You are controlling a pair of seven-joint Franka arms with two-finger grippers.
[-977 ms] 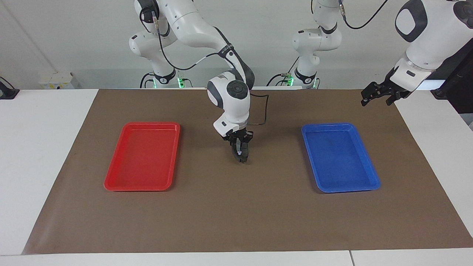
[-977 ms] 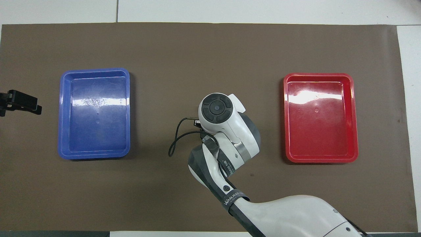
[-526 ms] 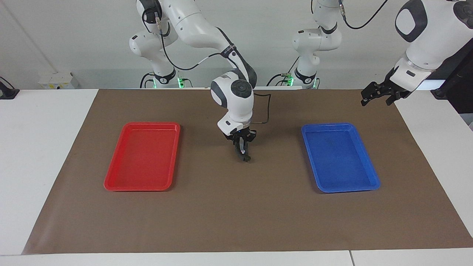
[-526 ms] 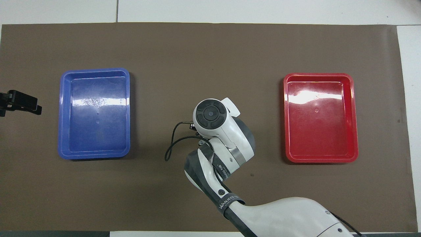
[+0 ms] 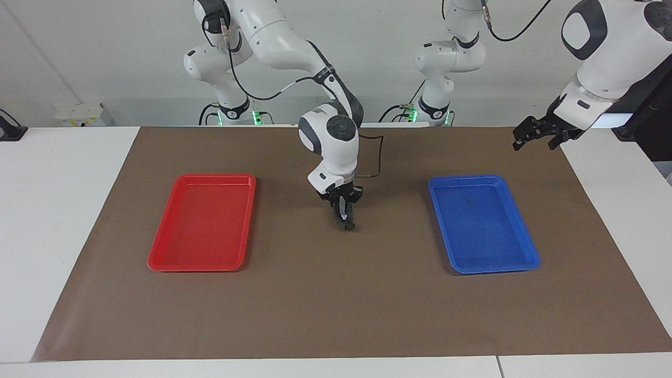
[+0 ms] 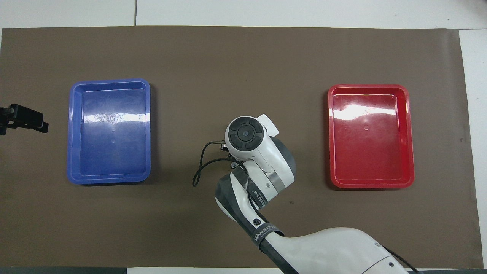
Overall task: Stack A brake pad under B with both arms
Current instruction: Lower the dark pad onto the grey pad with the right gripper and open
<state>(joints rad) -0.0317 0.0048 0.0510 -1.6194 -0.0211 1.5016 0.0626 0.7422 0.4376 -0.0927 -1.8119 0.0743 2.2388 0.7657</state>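
My right gripper [image 5: 345, 220] points straight down over the middle of the brown mat [image 5: 336, 304], between the two trays. It is shut on a thin dark piece with a bright glint, which looks like B [image 5: 348, 227]; its lower end is at or just above the mat. The A brake pad does not show apart from it and may be hidden under the gripper. In the overhead view the right wrist [image 6: 245, 135] covers gripper and piece. My left gripper [image 5: 535, 135] waits open and empty, raised over the middle of the mat's side edge at the left arm's end, also seen as the left gripper [image 6: 23, 118].
A red tray [image 5: 194, 269] lies toward the right arm's end and a blue tray [image 5: 493, 270] toward the left arm's end; nothing shows in either. A black cable [image 6: 199, 167] loops off the right wrist.
The right wrist has turned and shifted slightly toward the blue tray, then settled; the dark piece stays in its fingers at about the same spot. The left arm has not moved.
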